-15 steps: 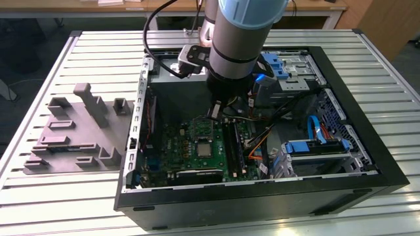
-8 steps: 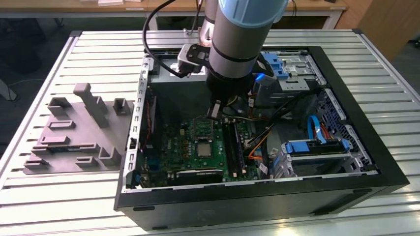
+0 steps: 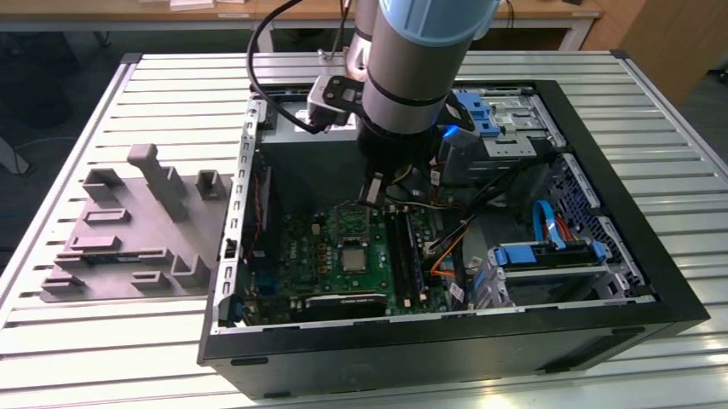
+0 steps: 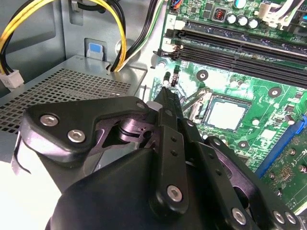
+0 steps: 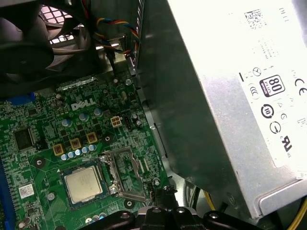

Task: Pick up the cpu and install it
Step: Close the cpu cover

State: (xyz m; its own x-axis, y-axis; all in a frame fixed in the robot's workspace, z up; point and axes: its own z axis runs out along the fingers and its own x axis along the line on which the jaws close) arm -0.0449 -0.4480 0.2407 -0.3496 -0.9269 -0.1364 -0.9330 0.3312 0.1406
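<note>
Resting in the dark socket [image 5: 106, 179], the silvery square cpu [image 5: 84, 185] lies flat; the black hand [image 4: 166, 85], fingers together, hovers empty nearby.

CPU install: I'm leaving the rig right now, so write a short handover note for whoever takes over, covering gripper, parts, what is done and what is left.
Gripper: fingers closed together and holding nothing, poised inside the open computer case above the motherboard, close beside the socket.

The cpu: lying flat in the socket, silvery top up; it shows in both wrist views and in the exterior view.

Socket frame: swung open to one side of the cpu, not closed over it.

Done: cpu picked up and set in the socket.

Left: the frame is not yet closed over the cpu. Whether the chip is fully seated cannot be told.
</note>
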